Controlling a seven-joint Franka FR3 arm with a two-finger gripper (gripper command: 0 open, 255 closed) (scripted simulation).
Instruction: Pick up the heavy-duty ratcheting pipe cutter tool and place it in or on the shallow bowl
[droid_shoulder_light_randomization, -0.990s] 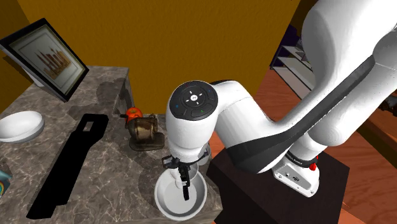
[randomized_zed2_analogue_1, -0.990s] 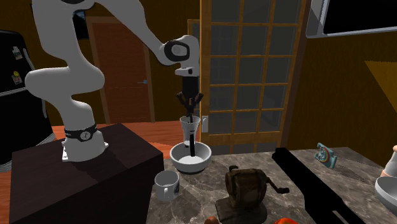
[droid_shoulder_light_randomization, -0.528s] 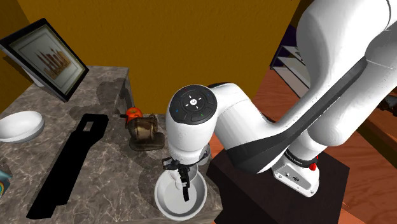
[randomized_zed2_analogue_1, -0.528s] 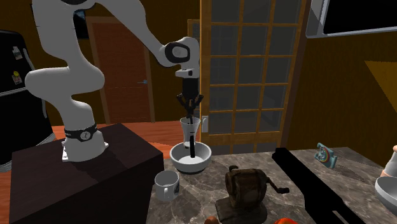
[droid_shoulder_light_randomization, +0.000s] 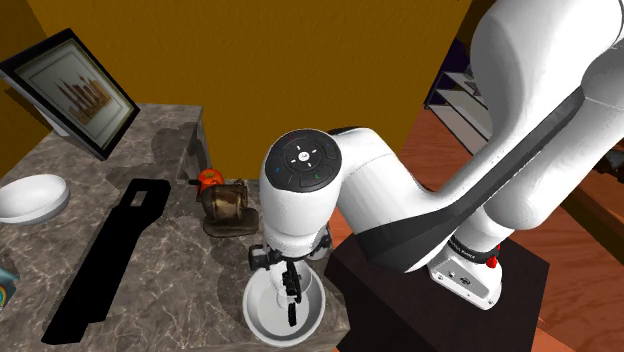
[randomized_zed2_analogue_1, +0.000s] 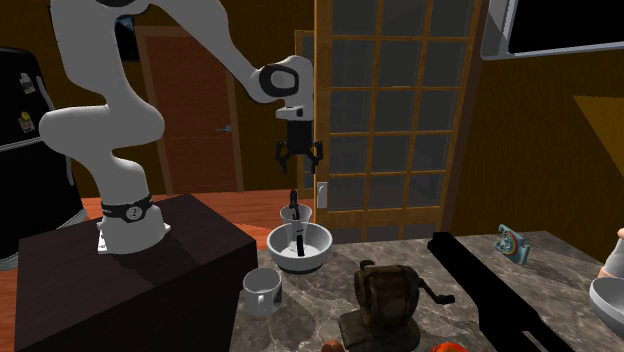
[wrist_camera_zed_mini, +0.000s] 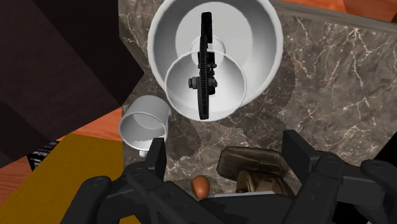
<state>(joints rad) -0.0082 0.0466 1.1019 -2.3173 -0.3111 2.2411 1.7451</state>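
The pipe cutter, a black toothed bar (wrist_camera_zed_mini: 205, 44) with a white cone-shaped part (wrist_camera_zed_mini: 226, 95), stands nearly upright with its lower end in the shallow white bowl (wrist_camera_zed_mini: 267, 38). The bowl sits at the marble counter's corner beside the stand. My gripper (wrist_camera_zed_mini: 227, 153) hangs straight above the tool, open, its fingers apart and touching nothing. The second exterior view shows a clear gap between the gripper (randomized_zed2_analogue_1: 299, 153) and the cutter (randomized_zed2_analogue_1: 296, 225) in the bowl (randomized_zed2_analogue_1: 318, 257). Seen from the shoulder, the gripper (droid_shoulder_light_randomization: 283, 268) is over the bowl (droid_shoulder_light_randomization: 258, 318), with the cutter (droid_shoulder_light_randomization: 291, 302) inside it.
A white mug (randomized_zed2_analogue_1: 262, 290) stands by the bowl at the counter edge. A brown barrel-shaped object (randomized_zed2_analogue_1: 385, 295) and a small orange thing (droid_shoulder_light_randomization: 209, 178) sit further in. A long black shape (droid_shoulder_light_randomization: 105, 250), a second white bowl (droid_shoulder_light_randomization: 30, 197) and a framed picture (droid_shoulder_light_randomization: 75, 90) lie beyond.
My gripper has opened and let go of the cutter. The tool has dropped lower into the bowl, and the gripper now stands clear above it.
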